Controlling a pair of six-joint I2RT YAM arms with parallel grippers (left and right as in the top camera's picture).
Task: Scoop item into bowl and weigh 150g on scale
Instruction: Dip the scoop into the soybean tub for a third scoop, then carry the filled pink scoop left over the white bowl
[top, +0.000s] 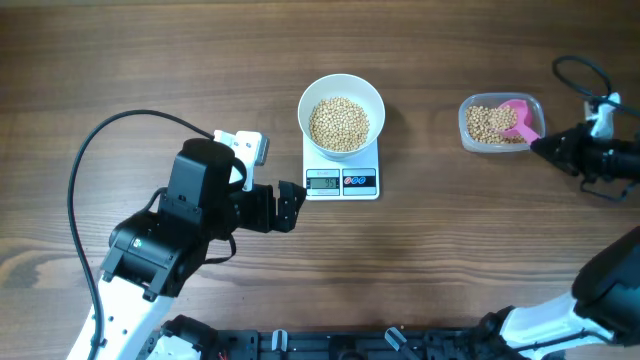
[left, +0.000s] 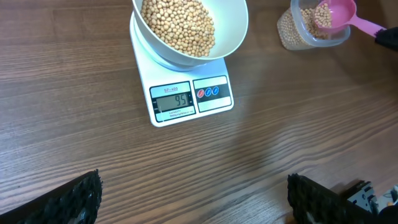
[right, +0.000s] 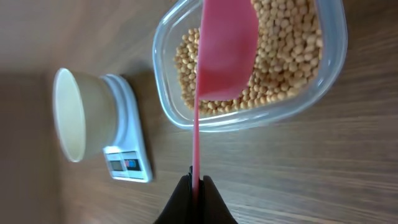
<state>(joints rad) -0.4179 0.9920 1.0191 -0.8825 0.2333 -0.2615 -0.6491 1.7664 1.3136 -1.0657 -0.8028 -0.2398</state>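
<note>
Scoop (right: 227, 50) in right gripper (right: 198, 180), over container (right: 163, 93)

The brown wooden tabletop (top: 150, 60) shows matt grain. The round white bowl (left: 234, 34) looks glossy; the clear rounded plastic container (top: 466, 120) and pink plastic scoop (top: 521, 118) are smooth.

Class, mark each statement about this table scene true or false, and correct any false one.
1. The white bowl sits on the scale. True.
2. The bowl is empty. False: it holds beans.
3. The right arm's fingers are shut on the handle of the pink scoop. True.
4. The scoop is above the bowl. False: it is in the clear container.
5. The left arm's fingers grip the scale. False: they stand open, apart from it, holding nothing.
</note>
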